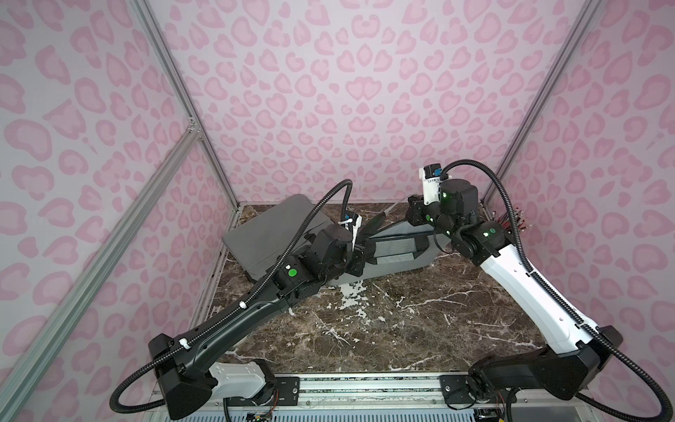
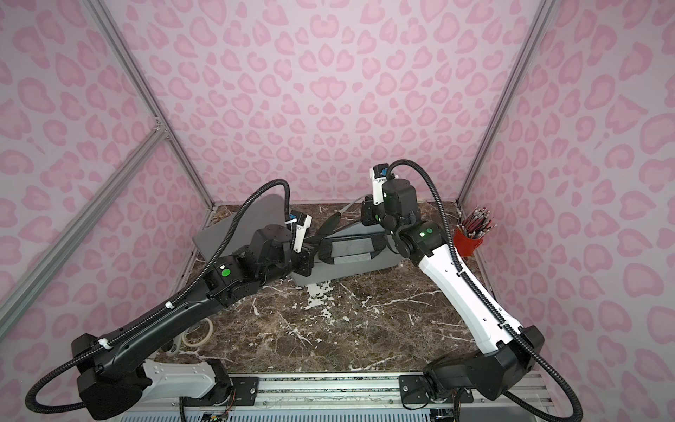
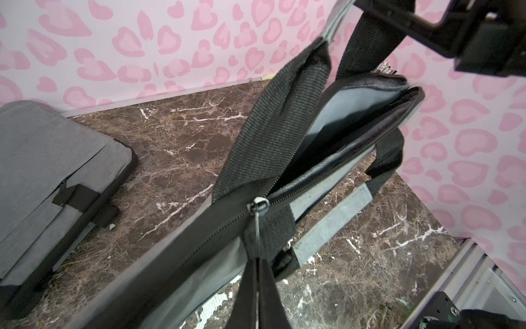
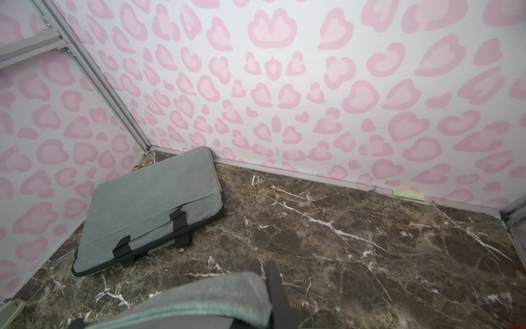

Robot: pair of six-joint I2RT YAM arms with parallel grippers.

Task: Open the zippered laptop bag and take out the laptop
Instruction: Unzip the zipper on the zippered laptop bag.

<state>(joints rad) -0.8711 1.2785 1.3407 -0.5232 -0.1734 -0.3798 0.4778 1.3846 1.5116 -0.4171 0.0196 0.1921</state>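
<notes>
left gripper [image 3: 257, 260] clamped, arm [image 1: 233, 321] stretched forward | right gripper [image 4: 268, 272] clamped, wrist [image 1: 454, 206] raised

Soft, even light fills the scene, and the pink walls [image 1: 365, 91] look bright and flat. Dim shadow sits on the marble surface [image 1: 401, 329] beneath the left arm [image 1: 226, 321]. In the right wrist view the nearest fabric of the bag [image 4: 199, 299] is out of focus.

The near half of the brown marble bench [image 1: 401, 329] is left free; the far side is occupied by a grey fabric laptop bag [image 1: 394, 252] and a flat grey case [image 1: 270, 226].
</notes>
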